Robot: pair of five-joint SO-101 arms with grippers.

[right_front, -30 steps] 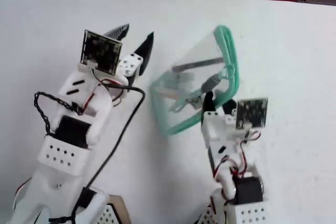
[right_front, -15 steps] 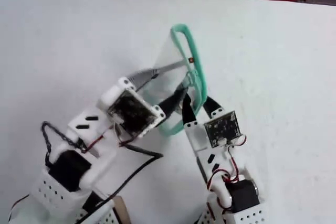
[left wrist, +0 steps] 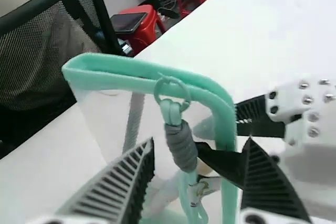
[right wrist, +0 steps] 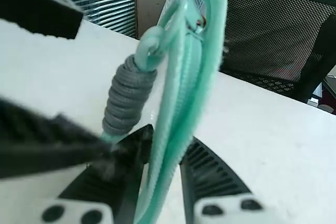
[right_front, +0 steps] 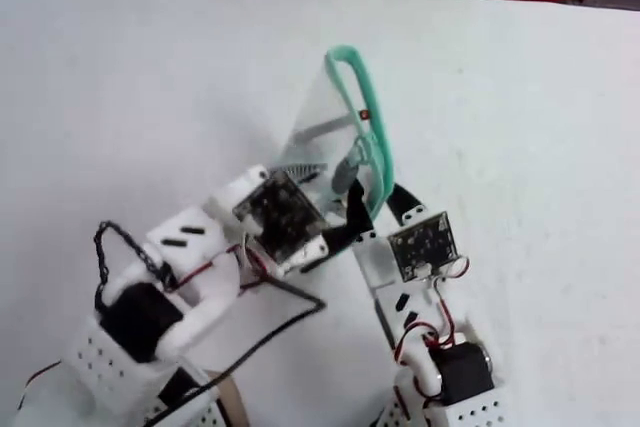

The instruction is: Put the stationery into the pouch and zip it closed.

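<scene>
Mint-edged pouch (right_front: 345, 117) is held upright at the middle of the bench (right_front: 120, 67), rim clamped in the right tool (right wrist: 163, 150) as an anchor. Its grey zip pull (left wrist: 180, 142) is straddled by the wide-open, empty left tool (left wrist: 198, 149), seemingly for zipping.

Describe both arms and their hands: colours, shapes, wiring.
Both arms are white plastic shells with black servo blocks. The left arm has a black cable and a chain-like black cord, the right arm thin red and white wires. Each wrist carries a bare circuit board. The left hand and right hand have black ribbed fingers.
</scene>
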